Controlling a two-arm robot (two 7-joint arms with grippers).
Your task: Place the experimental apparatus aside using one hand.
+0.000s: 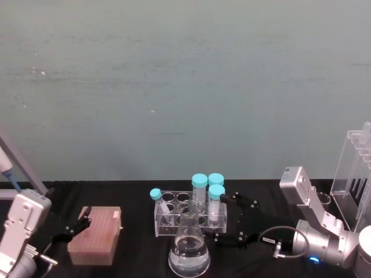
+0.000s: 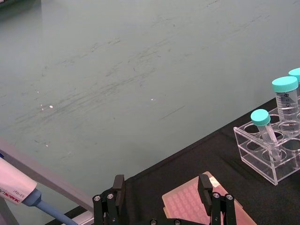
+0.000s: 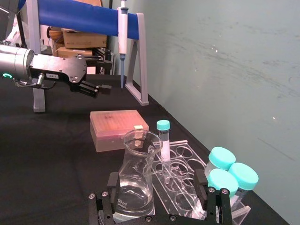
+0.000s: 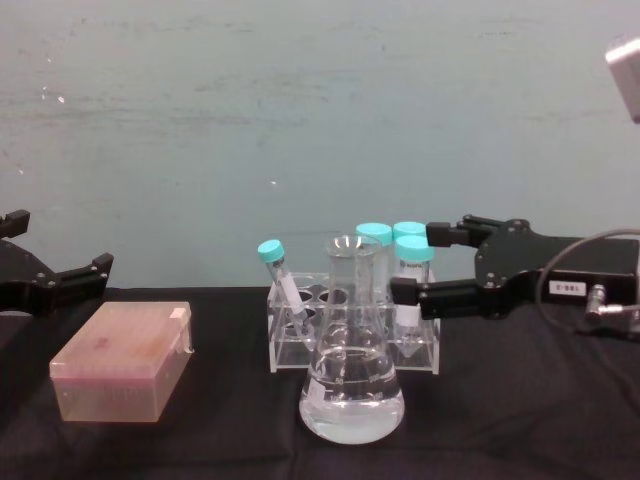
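The conical flask [image 4: 352,385] stands in the middle of the black table [image 4: 520,400], just in front of a clear plastic tube rack [image 4: 288,355]. The flask is see-through glass, wide at the bottom with a thin neck. The chest view shows it from the side, with clear water filling its wide bottom part.

The rack holds three fat tubes [image 1: 199,185] with round teal caps and one thin tube [image 4: 285,285] that leans.

The right claw [image 4: 412,262] is black and reaches in from the right. Its two fingers are spread apart, open toward the flask.

The head view shows a tall clear stand [image 1: 351,174] far off at the right edge of the table.

The left claw [image 2: 161,187] hangs over the left side with its fingers apart, just above a pink tip box [image 4: 120,375] with a flat lid.

The right wrist view shows a pipette [image 3: 122,44] hanging from a blue bar [image 3: 79,21] past the pink box
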